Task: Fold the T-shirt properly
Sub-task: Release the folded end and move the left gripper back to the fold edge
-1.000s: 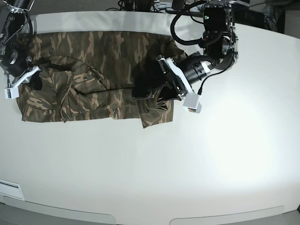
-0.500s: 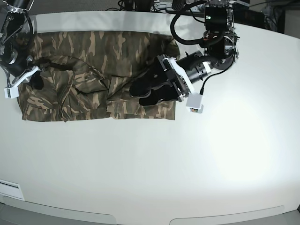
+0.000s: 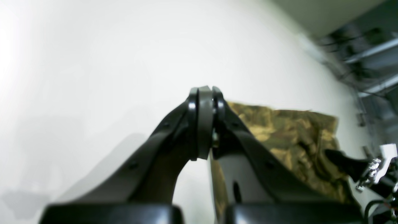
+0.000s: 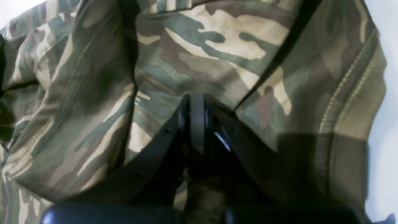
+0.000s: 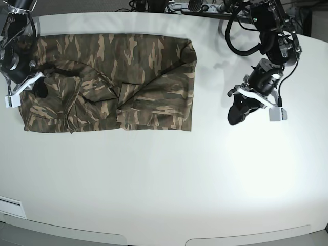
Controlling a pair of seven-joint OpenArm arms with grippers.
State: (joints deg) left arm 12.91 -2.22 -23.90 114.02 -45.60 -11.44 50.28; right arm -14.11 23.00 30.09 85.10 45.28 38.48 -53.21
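White worktop [image 5: 169,179] carries the T-shirt [image 5: 113,82] partly folded at its far left; left gripper [image 5: 237,115] hangs clear over bare surface, jaws closed empty; right gripper [image 5: 40,89] jaws closed empty above cloth
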